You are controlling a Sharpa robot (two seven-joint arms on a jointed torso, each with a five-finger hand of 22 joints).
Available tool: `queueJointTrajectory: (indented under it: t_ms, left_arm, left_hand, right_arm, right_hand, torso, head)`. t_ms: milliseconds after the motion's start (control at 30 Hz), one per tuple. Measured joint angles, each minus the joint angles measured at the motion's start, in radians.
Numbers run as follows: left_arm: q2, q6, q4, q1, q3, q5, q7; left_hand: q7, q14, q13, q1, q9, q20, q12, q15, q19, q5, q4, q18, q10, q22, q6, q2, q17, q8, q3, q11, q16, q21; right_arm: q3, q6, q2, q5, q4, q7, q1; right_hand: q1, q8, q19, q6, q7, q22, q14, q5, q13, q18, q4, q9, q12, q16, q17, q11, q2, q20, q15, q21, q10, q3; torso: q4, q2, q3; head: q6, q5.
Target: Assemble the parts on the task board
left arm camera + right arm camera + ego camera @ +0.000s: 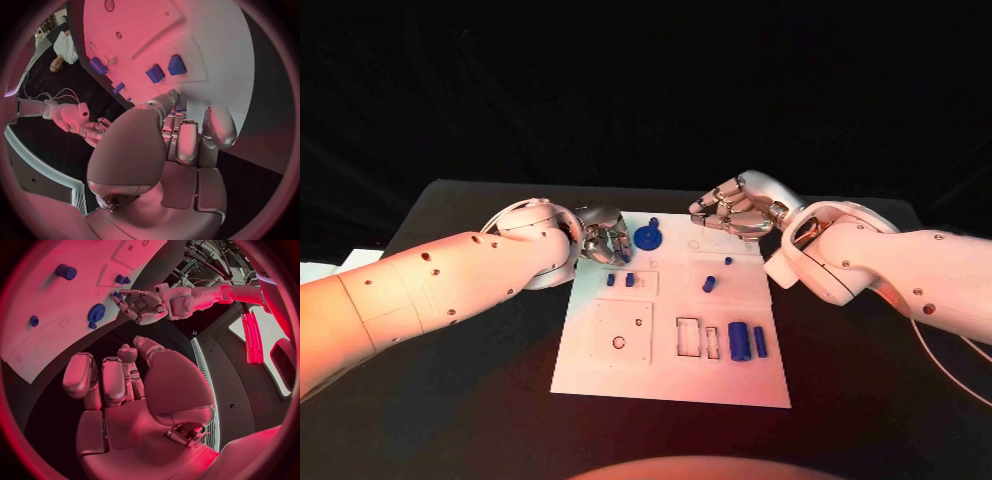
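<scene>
Best to bring the left hand (602,243) down squarely over the 2 small blue blocks (620,280) just beside it on the task board (596,372). Left hand has a small blue piece at its fingertips, right hand empty, both hands' fingers curled in; right hand (733,212) at the board's far edge. Matte white plate, shallow recesses; round blue gear (651,238), upright cylinders (738,335).

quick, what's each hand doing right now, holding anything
Left hand: fingers curled in, around a small blue piece, at the task board's left edge.
Right hand: fingers curled in, holding nothing, above the board's far end.
</scene>
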Motion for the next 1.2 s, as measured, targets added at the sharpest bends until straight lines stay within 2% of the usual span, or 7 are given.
queueJointTrajectory:
  t_ms: [200, 467, 633, 1000, 1100, 1167, 1200]
  left_arm:
    - [-0.001, 0.003, -0.001, 0.000, 0.000, 0.005, 0.000]
    - [0.000, 0.014, -0.005, -0.003, -0.002, 0.012, -0.008]
    - [-0.001, 0.015, -0.006, -0.002, -0.002, 0.016, -0.017]
    - [-0.015, 0.015, -0.005, -0.002, -0.002, 0.021, -0.032]
    - [-0.028, 0.012, 0.001, -0.002, -0.002, 0.023, -0.033]
    - [-0.046, 0.003, 0.009, -0.002, -0.001, 0.031, -0.031]
    - [-0.055, -0.005, 0.012, -0.002, -0.001, 0.038, -0.028]
  left_hand:
    - [0.008, 0.000, -0.001, -0.012, -0.008, 0.000, -0.017, 0.000, 0.000, 0.000, 0.000, 0.000, -0.006, 0.000, -0.009, -0.006, -0.007, -0.019, 0.000, 0.006, -0.004, -0.006]
    - [0.020, -0.007, -0.005, -0.033, -0.042, 0.007, -0.044, 0.007, -0.007, 0.000, -0.003, 0.000, -0.020, 0.000, -0.102, -0.022, -0.016, -0.083, 0.011, 0.020, -0.004, -0.018]
    - [0.025, -0.011, -0.007, -0.041, -0.059, 0.011, -0.056, 0.011, -0.011, 0.000, -0.001, 0.000, -0.025, 0.000, -0.144, -0.030, -0.022, -0.091, 0.021, 0.025, -0.004, -0.024]
    - [0.027, -0.011, -0.008, -0.041, -0.062, 0.011, -0.060, 0.011, -0.011, 0.000, -0.001, 0.000, -0.025, 0.000, -0.145, -0.030, -0.025, -0.091, 0.021, 0.025, -0.004, -0.024]
    - [0.027, -0.011, -0.008, -0.041, -0.063, 0.011, -0.060, 0.011, -0.011, 0.000, -0.006, 0.000, -0.025, 0.000, -0.145, -0.030, -0.025, -0.091, 0.027, 0.025, -0.004, -0.024]
    - [0.027, -0.014, -0.008, -0.041, -0.062, 0.015, -0.060, 0.014, -0.015, 0.000, -0.009, 0.000, -0.025, 0.000, -0.129, -0.030, -0.034, -0.078, 0.037, 0.025, -0.009, -0.038]
    - [0.027, -0.018, -0.008, -0.041, -0.061, 0.017, -0.060, 0.018, -0.021, 0.000, -0.012, 0.000, -0.025, 0.000, -0.114, -0.030, -0.050, -0.069, 0.043, 0.025, -0.019, -0.056]
  right_arm:
    - [0.000, 0.000, 0.000, 0.000, -0.001, 0.000, 0.000]
    - [0.000, 0.000, 0.000, 0.000, -0.001, 0.000, 0.000]
    - [0.000, 0.000, 0.000, 0.000, -0.002, 0.000, 0.000]
    - [0.000, 0.002, -0.004, 0.000, -0.007, -0.001, 0.000]
    - [0.000, 0.007, -0.006, -0.006, -0.018, -0.006, 0.000]
    - [0.000, 0.017, -0.008, -0.020, -0.031, -0.015, 0.000]
    - [0.000, 0.023, -0.009, -0.030, -0.038, -0.020, 0.000]
  right_hand:
    - [0.000, 0.000, 0.000, 0.000, 0.000, 0.000, 0.000, 0.000, 0.000, 0.000, 0.000, 0.000, 0.000, 0.000, 0.000, 0.000, 0.000, 0.000, 0.000, 0.000, 0.000, 0.000]
    - [0.000, 0.000, 0.000, 0.000, 0.000, -0.004, 0.000, 0.000, -0.003, 0.000, 0.000, 0.001, 0.000, -0.006, -0.001, 0.000, 0.000, 0.000, 0.000, 0.000, 0.000, 0.000]
    - [0.000, 0.000, -0.008, 0.000, 0.000, -0.015, 0.000, 0.000, -0.012, 0.000, 0.000, 0.001, -0.012, -0.012, -0.009, -0.001, 0.000, 0.000, 0.000, -0.008, -0.008, 0.000]
    - [0.000, 0.000, -0.016, -0.008, 0.000, -0.029, 0.000, 0.000, -0.080, 0.000, 0.000, 0.001, -0.100, -0.024, -0.017, 0.002, 0.000, -0.001, 0.000, -0.018, -0.057, 0.000]
    - [0.007, 0.000, -0.060, -0.013, -0.002, -0.101, -0.001, -0.002, -0.179, 0.025, -0.002, 0.002, -0.227, -0.070, -0.065, 0.005, 0.003, 0.002, 0.001, -0.060, -0.120, 0.005]
    - [0.030, 0.000, -0.146, -0.016, -0.002, -0.249, -0.047, -0.040, -0.273, 0.055, -0.006, 0.005, -0.343, -0.200, -0.197, 0.019, -0.005, 0.007, 0.011, -0.152, -0.177, 0.026]
    - [0.040, 0.000, -0.167, -0.020, 0.002, -0.288, -0.059, -0.059, -0.315, 0.055, -0.011, 0.006, -0.393, -0.244, -0.240, 0.021, -0.013, 0.009, 0.015, -0.180, -0.202, 0.031]
  torso:
    - [-0.0006, 0.000, 0.0001]
    - [-0.0015, 0.000, 0.0004]
    - [-0.0014, 0.000, 0.0004]
    - [-0.0014, 0.000, 0.0000]
    - [-0.0023, 0.000, -0.0007]
    - [-0.0028, 0.000, -0.0007]
    - [-0.0029, -0.001, -0.0006]
  head:
    - [-0.001, 0.001]
    - [0.001, 0.002]
    - [0.002, 0.001]
    - [0.000, -0.001]
    - [0.002, -0.002]
    - [0.003, -0.004]
    - [0.003, -0.007]
